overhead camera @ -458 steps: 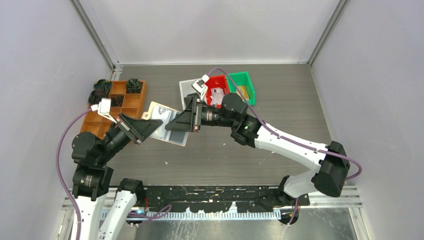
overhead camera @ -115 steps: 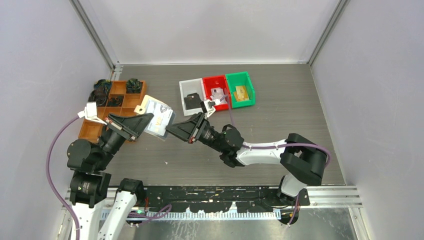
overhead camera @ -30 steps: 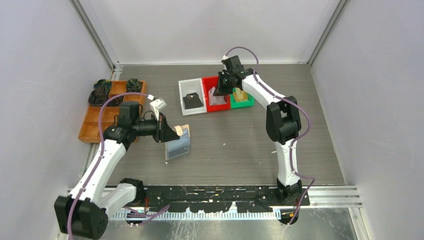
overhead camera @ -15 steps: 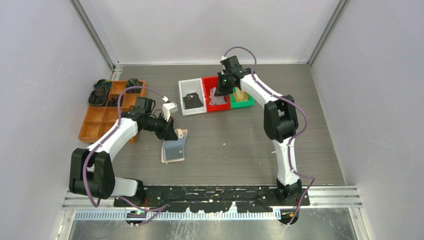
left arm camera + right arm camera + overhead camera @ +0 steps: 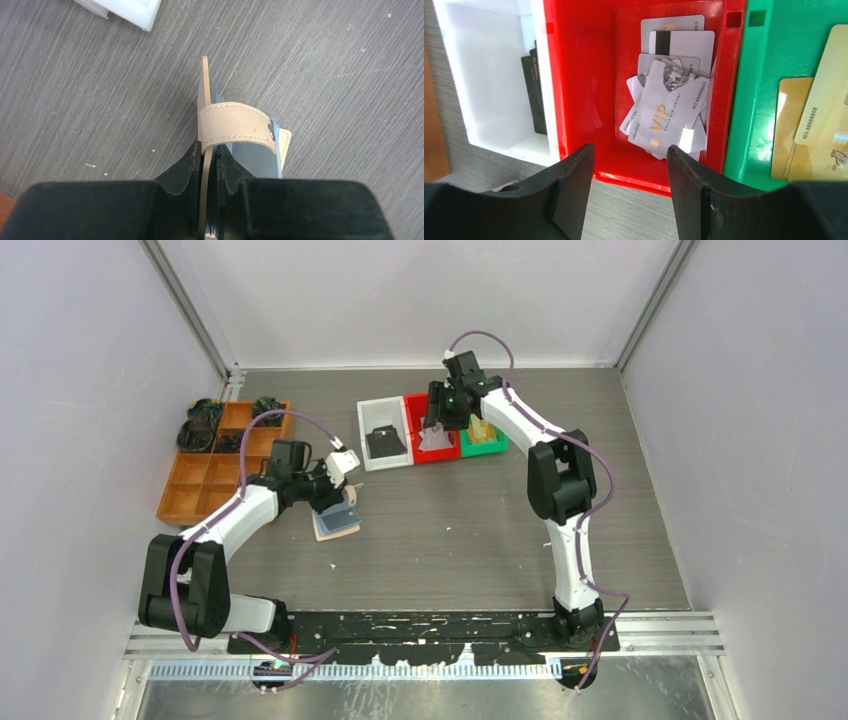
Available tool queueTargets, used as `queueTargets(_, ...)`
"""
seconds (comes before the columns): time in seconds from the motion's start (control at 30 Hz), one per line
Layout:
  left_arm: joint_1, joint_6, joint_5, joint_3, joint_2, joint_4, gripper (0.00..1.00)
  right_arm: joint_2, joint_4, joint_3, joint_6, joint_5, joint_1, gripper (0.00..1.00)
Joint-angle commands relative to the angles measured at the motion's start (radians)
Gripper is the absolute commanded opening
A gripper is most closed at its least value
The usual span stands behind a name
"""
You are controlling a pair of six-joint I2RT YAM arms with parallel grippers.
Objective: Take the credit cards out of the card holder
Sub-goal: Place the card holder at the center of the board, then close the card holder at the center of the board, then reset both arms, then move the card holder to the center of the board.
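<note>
Red bin (image 5: 579, 75) walls (steep) fence the credit cards (image 5: 669, 107).

Ok, credit cards (image 5: 669, 107): loose overlapping heap inside red bin (image 5: 579, 75), white/grey, top one face-up & tilted w/ gold "VIP" print, one at the back shows a black stripe. The card holder (image 5: 235, 127): tan, strap looped over, grey sleeves showing, well left of the bin, cover pinched in left gripper (image 5: 206, 165).
</note>
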Motion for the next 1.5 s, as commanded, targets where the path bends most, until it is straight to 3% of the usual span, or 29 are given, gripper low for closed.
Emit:
queueTargets(0.0,-0.015,0.171,-0.003,-0.002,-0.012,-0.005,0.00,-0.183,0.095,-0.028,0.039,0.002,0.013,0.61)
queueTargets(0.13,-0.053,0.289,-0.011,-0.056,-0.096,-0.056,0.00,-0.299,0.171,-0.122,0.094,-0.033,0.030,0.63)
queueTargets(0.3,-0.132,0.437,-0.120,-0.147,-0.189,-0.139,0.06,-0.417,0.246,-0.257,0.145,-0.057,0.050,0.70)
queueTargets(0.53,-0.140,0.568,-0.092,-0.203,-0.326,-0.339,0.32,-0.539,0.269,-0.406,0.143,-0.060,0.056,0.74)
queueTargets(0.6,-0.140,0.600,-0.061,-0.217,-0.375,-0.381,0.34,-0.563,0.271,-0.436,0.149,-0.066,0.056,0.75)
queueTargets(0.73,-0.141,0.675,-0.027,-0.231,-0.442,-0.469,0.35,-0.616,0.284,-0.497,0.162,-0.081,0.055,0.76)
queueTargets(1.03,-0.141,0.674,0.099,-0.158,-0.468,-0.665,0.37,-0.702,0.283,-0.588,0.195,-0.077,0.055,0.80)
queueTargets(1.2,-0.144,0.737,0.093,-0.198,-0.483,-0.736,0.39,-0.756,0.326,-0.670,0.230,-0.091,0.055,0.80)
queueTargets(1.47,-0.159,0.787,0.075,-0.249,-0.476,-0.730,0.39,-0.808,0.379,-0.757,0.269,-0.104,0.054,0.82)
